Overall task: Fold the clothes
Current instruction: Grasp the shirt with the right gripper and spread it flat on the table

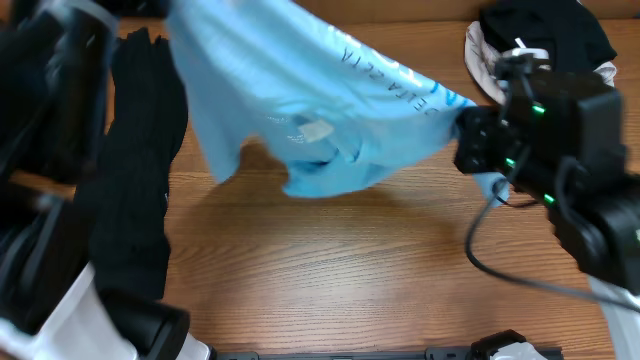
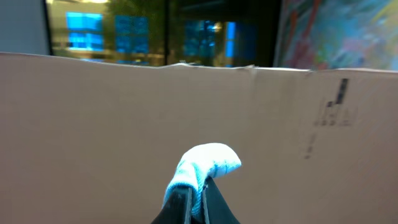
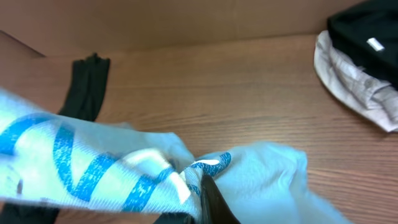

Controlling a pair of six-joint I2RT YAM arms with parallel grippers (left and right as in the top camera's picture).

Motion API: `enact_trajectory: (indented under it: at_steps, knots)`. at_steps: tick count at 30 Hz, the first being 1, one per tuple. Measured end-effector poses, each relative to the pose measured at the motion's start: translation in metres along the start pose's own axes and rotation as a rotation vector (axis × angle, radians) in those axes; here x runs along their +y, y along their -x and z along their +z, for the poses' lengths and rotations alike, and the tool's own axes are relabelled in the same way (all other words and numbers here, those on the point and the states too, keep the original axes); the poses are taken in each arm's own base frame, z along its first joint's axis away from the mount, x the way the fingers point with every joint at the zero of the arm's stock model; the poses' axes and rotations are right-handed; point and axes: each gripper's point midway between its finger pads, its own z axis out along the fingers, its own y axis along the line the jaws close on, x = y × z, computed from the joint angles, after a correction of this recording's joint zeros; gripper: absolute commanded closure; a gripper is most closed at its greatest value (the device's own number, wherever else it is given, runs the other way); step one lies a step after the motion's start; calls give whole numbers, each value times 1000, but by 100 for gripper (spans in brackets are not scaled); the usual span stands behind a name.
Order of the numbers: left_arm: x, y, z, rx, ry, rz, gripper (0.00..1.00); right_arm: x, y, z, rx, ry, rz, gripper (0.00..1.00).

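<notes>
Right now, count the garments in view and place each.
4: blue T-shirt held up by left gripper and right gripper; long black garment on the table, left; black garment atop a white one, far right. Others may be hidden.

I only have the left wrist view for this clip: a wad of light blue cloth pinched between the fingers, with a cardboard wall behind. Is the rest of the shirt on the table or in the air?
Observer: In the air. Overhead, the light blue T-shirt hangs lifted above the wooden table.
Reviewer: Does the right side hold it too?
Observer: Yes. The right gripper is shut on a bunched edge near the lettering.
Reviewer: Anything else lying around?
Observer: A black garment lies along the left side, and a pile of dark and white clothes sits at the far right corner.
</notes>
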Motion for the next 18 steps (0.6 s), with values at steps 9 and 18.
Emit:
enact_trajectory:
  at_steps: [9, 18]
  knots:
    - [32, 41, -75, -80, 75, 5, 96, 3, 0, -66, -29, 12, -13, 96]
    - [53, 49, -108, -87, 151, 26, 96, 11, 17, -134, -195, 70, -20, 96]
